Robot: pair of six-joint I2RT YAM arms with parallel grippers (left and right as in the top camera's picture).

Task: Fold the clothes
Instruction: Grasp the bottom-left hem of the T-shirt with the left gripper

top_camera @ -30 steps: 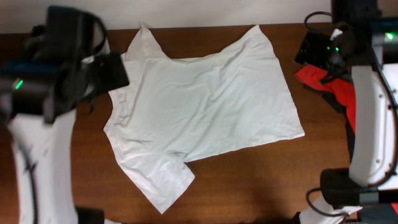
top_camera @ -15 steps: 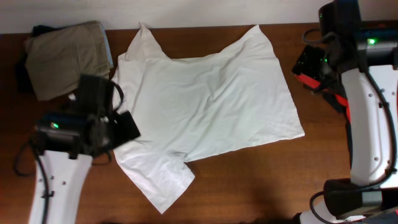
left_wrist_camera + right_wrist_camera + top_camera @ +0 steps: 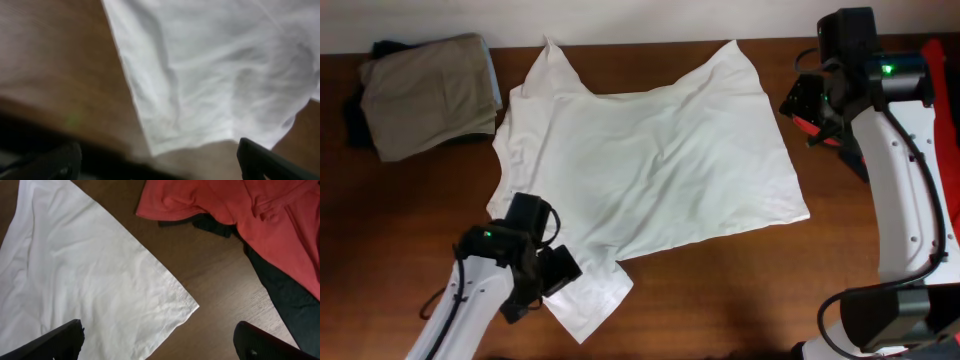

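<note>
While the overhead view takes in the whole wooden table (image 3: 740,290), the white shirt (image 3: 650,160) lies spread flat across its middle, collar toward the left edge and one sleeve pointing at the near edge. A folded khaki garment (image 3: 425,90) sits at the far left corner on top of a dark cloth (image 3: 355,120), just beside the shirt's other sleeve. The left gripper (image 3: 558,272) hangs over the near sleeve, at its left edge. The right gripper (image 3: 802,100) is beyond the shirt's right side, near the far right corner of the table.

From the left wrist, the picture is blurred. The sleeve's hem runs across bare wood, and the two dark fingertips (image 3: 260,160) stand wide apart at the bottom corners with nothing between them, so this gripper is spread and empty.

From the right wrist, a corner of the white shirt lies flat on the wood at the left. A red garment (image 3: 260,215) is crumpled at the upper right, apart from that corner, and lies over a black garment (image 3: 285,300). Both fingertips sit far apart at the lower edge, holding nothing.
</note>
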